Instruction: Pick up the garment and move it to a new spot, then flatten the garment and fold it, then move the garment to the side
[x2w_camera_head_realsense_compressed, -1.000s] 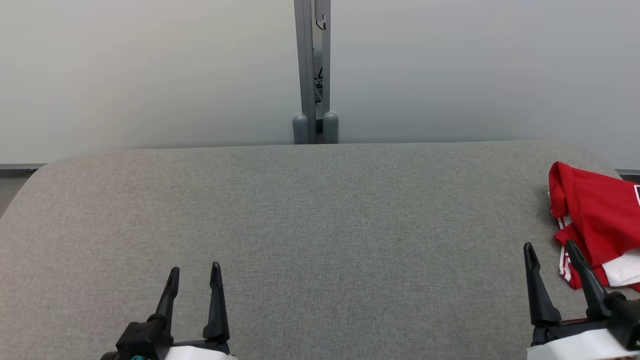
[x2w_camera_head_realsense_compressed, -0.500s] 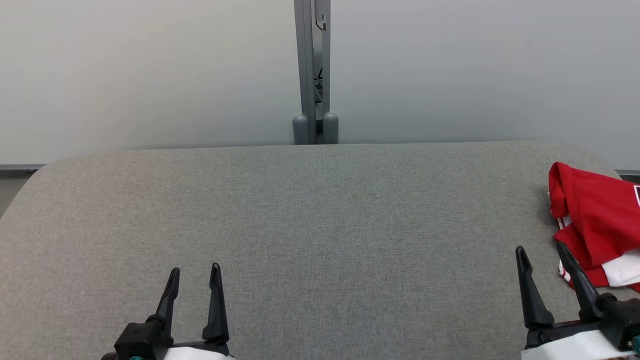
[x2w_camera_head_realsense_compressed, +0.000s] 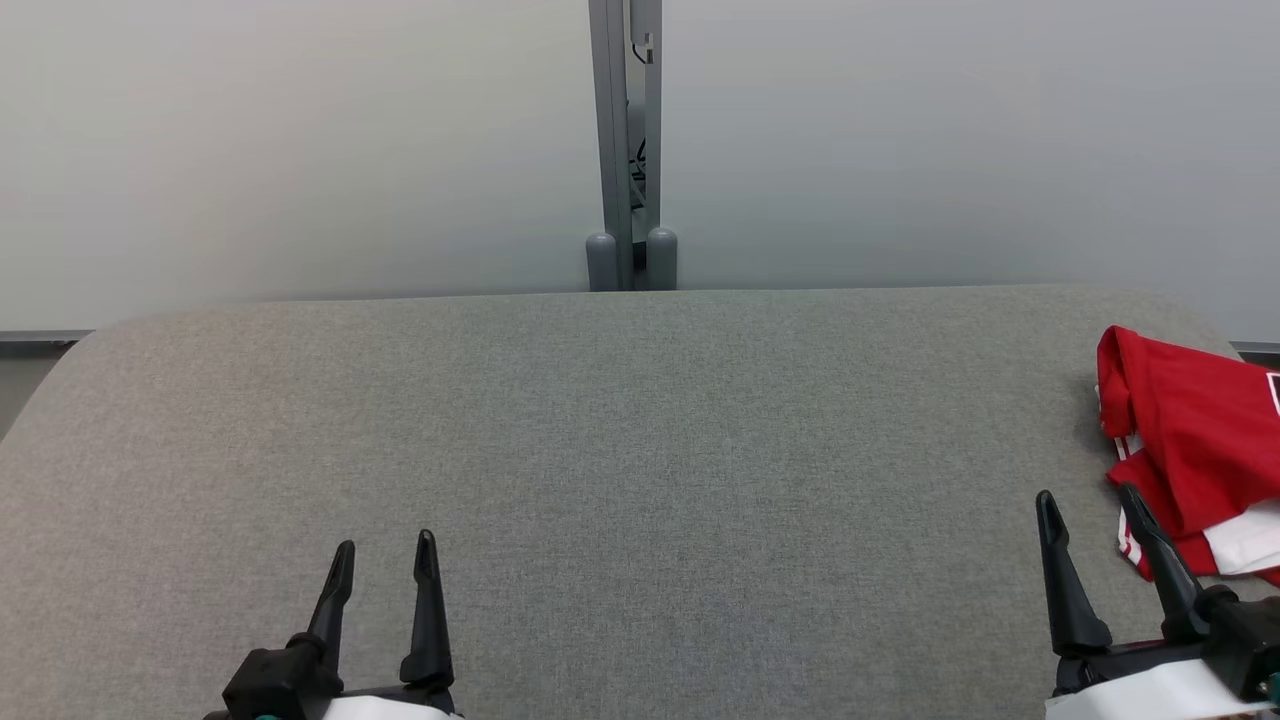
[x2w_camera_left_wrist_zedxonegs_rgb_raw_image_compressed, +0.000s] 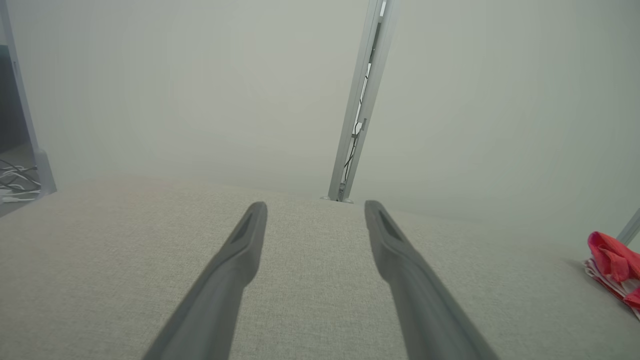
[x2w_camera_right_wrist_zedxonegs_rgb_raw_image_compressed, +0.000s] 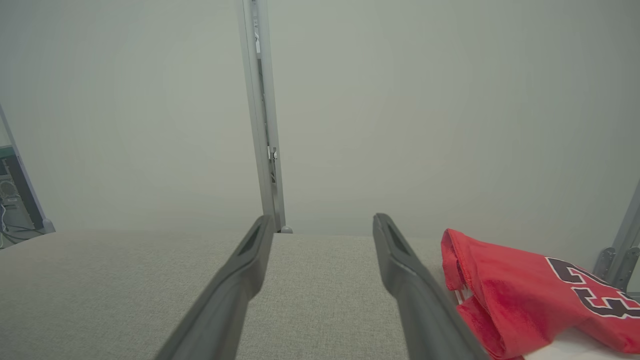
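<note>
The garment (x2w_camera_head_realsense_compressed: 1195, 440) is a red jersey with white trim and dark numbers, folded into a bundle at the far right edge of the grey table (x2w_camera_head_realsense_compressed: 640, 450). It also appears as a red bundle (x2w_camera_left_wrist_zedxonegs_rgb_raw_image_compressed: 612, 265) at the right of the left wrist view and as the jersey (x2w_camera_right_wrist_zedxonegs_rgb_raw_image_compressed: 530, 295) beside the right finger in the right wrist view. My right gripper (x2w_camera_head_realsense_compressed: 1090, 500) stands open just left of the garment, apart from it, with nothing between its fingers. My left gripper (x2w_camera_head_realsense_compressed: 385, 550) stands open and empty at the lower left.
Pale partition panels stand behind the table, joined by a grey metal post (x2w_camera_head_realsense_compressed: 628, 150) at the middle. Cables (x2w_camera_left_wrist_zedxonegs_rgb_raw_image_compressed: 17, 182) lie on the floor beyond the table's left end. A metal bracket (x2w_camera_right_wrist_zedxonegs_rgb_raw_image_compressed: 617, 260) sits behind the garment.
My right gripper has stayed still, just left of the garment. The left gripper has not moved either. The garment has stayed put.
</note>
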